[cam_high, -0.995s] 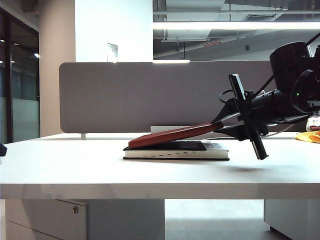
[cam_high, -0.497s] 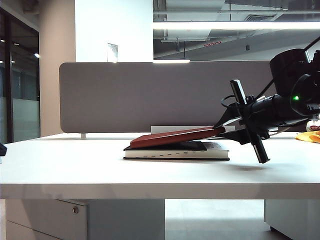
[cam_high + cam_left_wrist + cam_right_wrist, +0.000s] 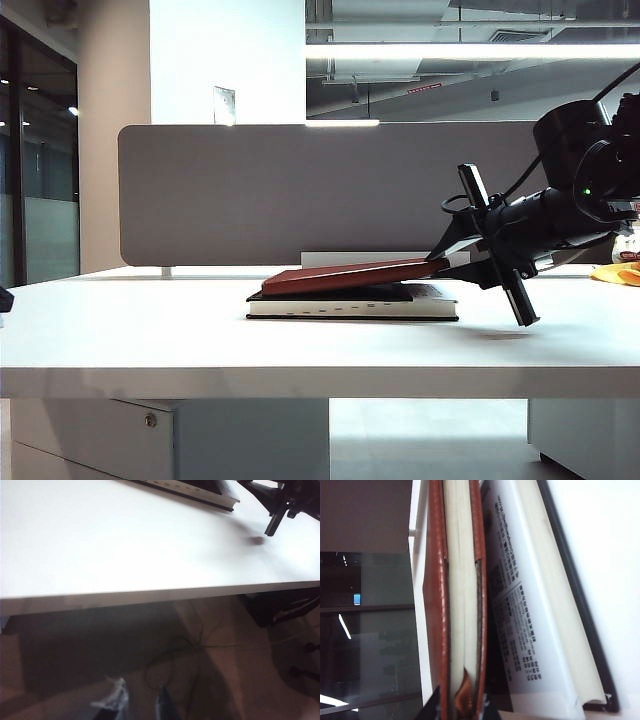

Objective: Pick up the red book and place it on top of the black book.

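The red book [image 3: 345, 273] slopes gently, its left end resting on the black book [image 3: 350, 304] and its right end a little higher. My right gripper [image 3: 447, 262] is shut on that raised end. The right wrist view shows the red book [image 3: 436, 590] edge-on, cream pages between red-brown covers, with my right gripper [image 3: 461, 707] clamping it from both sides. The black book [image 3: 540, 605] lies just beneath, showing printed text and a thick pale page edge. My left gripper [image 3: 140, 705] is nearly shut and holds nothing, off the table's front edge over the floor, far from both books.
The white table [image 3: 150, 330] carries both books near its middle. A grey partition [image 3: 300, 190] runs along the back. An orange thing [image 3: 620, 273] lies at the far right. Cables trail on the floor [image 3: 200, 645] under the table.
My right gripper has sunk slightly, lowering the held end of the red book so that it lies flatter over the black book. The left arm has not moved.
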Action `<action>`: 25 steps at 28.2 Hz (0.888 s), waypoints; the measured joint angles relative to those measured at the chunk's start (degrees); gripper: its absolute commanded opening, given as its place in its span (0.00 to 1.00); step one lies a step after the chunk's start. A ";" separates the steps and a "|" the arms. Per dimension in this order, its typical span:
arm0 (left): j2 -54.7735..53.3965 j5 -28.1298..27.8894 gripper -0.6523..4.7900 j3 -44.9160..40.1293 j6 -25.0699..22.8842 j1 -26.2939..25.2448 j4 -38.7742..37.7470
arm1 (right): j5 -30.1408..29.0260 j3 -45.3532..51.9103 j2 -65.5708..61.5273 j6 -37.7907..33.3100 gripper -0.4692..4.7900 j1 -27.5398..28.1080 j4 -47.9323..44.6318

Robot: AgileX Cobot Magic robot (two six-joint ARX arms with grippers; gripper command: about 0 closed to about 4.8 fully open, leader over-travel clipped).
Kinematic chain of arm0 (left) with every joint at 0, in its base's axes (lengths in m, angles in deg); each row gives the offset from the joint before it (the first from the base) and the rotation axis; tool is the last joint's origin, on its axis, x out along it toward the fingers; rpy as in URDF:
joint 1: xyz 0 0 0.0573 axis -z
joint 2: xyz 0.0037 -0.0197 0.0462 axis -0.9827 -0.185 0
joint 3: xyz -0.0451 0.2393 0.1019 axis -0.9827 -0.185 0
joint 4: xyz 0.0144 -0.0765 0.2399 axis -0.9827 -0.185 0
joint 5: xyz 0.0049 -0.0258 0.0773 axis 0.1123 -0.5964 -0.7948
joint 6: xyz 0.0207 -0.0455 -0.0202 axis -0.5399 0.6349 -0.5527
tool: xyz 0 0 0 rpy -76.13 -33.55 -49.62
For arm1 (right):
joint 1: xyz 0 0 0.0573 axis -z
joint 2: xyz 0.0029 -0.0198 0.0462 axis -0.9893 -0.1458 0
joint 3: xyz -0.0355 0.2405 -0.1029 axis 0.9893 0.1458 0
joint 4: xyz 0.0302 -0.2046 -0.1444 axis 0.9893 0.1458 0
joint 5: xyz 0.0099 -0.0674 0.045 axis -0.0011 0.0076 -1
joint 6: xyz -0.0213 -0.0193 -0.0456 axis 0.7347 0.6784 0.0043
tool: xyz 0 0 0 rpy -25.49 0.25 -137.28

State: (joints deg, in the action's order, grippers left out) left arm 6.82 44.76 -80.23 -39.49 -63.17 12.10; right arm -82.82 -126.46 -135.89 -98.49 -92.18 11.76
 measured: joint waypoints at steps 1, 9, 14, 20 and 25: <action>0.00 0.00 0.27 0.00 0.00 0.00 0.00 | -0.07 0.00 0.00 0.04 0.19 0.00 -0.02; 0.00 0.90 0.27 0.00 0.00 0.00 0.02 | -0.04 0.00 0.13 0.98 0.57 -0.02 4.11; 0.00 0.92 0.27 0.00 0.00 0.00 0.02 | -0.74 -0.04 0.26 0.83 0.69 -0.02 3.34; 0.00 1.03 0.27 0.02 0.00 0.00 0.02 | -1.42 0.02 0.15 -1.31 0.70 -0.02 1.88; 0.00 1.11 0.27 0.02 0.00 0.00 0.00 | -2.49 0.15 -0.04 -4.22 0.70 0.00 0.39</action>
State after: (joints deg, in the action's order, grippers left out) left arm 6.82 45.87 -80.21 -39.49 -63.17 12.10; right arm -85.31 -126.31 -135.94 -102.71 -92.18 12.15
